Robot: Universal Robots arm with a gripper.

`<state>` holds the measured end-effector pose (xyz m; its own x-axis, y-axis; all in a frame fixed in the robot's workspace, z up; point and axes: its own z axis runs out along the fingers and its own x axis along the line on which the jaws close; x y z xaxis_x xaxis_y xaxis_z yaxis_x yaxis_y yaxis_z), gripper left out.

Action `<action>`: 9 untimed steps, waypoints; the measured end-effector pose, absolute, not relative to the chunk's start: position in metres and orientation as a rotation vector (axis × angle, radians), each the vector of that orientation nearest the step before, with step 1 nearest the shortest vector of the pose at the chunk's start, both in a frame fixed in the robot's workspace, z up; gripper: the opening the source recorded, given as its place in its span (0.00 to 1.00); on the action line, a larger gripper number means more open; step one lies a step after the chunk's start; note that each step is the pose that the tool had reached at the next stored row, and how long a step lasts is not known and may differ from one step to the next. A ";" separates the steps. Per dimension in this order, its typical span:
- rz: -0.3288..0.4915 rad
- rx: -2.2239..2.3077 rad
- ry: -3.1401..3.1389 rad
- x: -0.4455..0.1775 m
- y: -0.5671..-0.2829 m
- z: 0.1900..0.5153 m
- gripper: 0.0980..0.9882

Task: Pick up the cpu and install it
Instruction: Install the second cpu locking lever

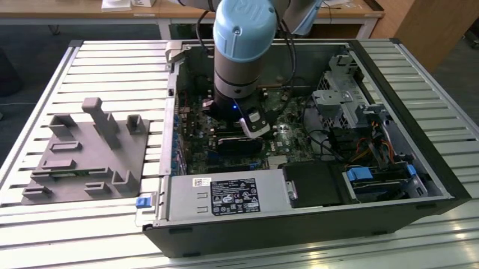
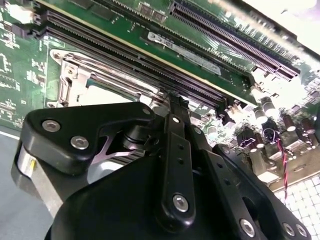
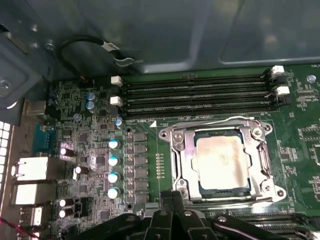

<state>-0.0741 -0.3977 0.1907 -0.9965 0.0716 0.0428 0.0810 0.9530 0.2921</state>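
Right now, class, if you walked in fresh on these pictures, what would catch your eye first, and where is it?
First, the thick blue-capped robot arm reaching straight down into the open computer case in the exterior view. Then, in the first wrist view, the cpu, its pale metal lid lying inside the silver socket frame on the green motherboard, just beside the black memory slots.

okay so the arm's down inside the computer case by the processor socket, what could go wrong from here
The silvery square cpu already lies inside the metal socket frame; if it sits slightly skewed, pressing could damage the contacts beneath. The black gripper hangs close over the green motherboard, beside the long black memory slots, so a sideways drift might knock them or the small capacitors.
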 end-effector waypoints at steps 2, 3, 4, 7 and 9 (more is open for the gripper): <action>-0.471 -0.120 -3.072 -0.075 -0.397 0.190 0.01; -0.471 -0.120 -3.071 -0.076 -0.397 0.190 0.01; -0.471 -0.120 -3.071 -0.076 -0.397 0.190 0.01; -0.472 -0.120 -3.071 -0.077 -0.397 0.193 0.01; -0.472 -0.120 -3.071 -0.077 -0.397 0.199 0.01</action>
<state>-0.0772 -0.3974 0.1993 -0.9965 0.0711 0.0432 0.0808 0.9511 0.2983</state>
